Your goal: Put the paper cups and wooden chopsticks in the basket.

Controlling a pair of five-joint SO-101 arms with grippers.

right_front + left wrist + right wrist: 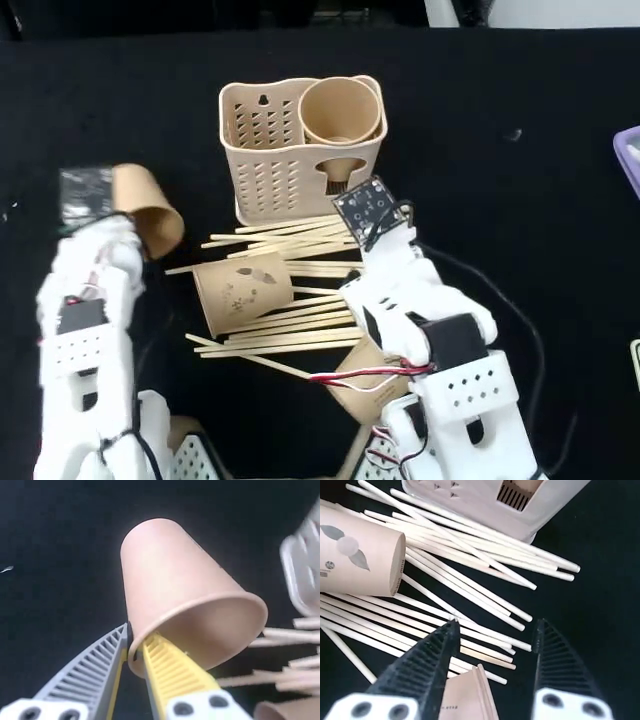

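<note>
The left jaws pinch the rim of a plain paper cup (185,610), one finger inside its mouth and one outside. The right jaws stand spread just over the wooden chopsticks (470,580) scattered on the black worktop (520,200). A printed cup (355,557) lies on its side among the chopsticks, off to one side of these jaws. Beyond their tips stands the basket (470,500), with an upright cup (340,110) inside.

Matt paper cup (185,605), perforated plastic basket (270,160)

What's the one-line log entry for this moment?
left gripper: shut on paper cup | right gripper: open over chopsticks | basket: holds second cup
</note>
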